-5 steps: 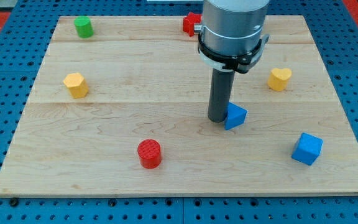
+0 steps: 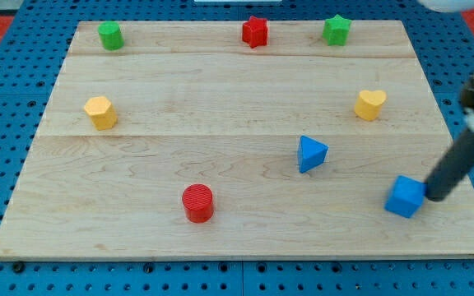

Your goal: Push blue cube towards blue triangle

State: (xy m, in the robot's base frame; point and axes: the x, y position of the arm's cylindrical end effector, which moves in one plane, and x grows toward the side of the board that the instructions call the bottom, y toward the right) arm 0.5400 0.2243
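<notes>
- While most of the arm is cut off at the view's right edge, the wooden board (image 2: 220, 90) shows whole.
- Rod slants down, blurred; my tip (image 2: 431, 197) sits just beside the blue cube (image 2: 406, 196), on its right; contact cannot be told. No gripper, nothing held.
- Blue cube near the bottom right; blue triangle (image 2: 310, 153) up-left, apart.
- Red cylinder (image 2: 197, 203), yellow heart (image 2: 369, 104), yellow block (image 2: 99, 112), shape unclear.

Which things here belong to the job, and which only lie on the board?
For the job: blue cube, blue triangle, my tip at the cube's right.
Lying about: red cylinder, yellow heart, yellow block, red star, green star, green block.
</notes>
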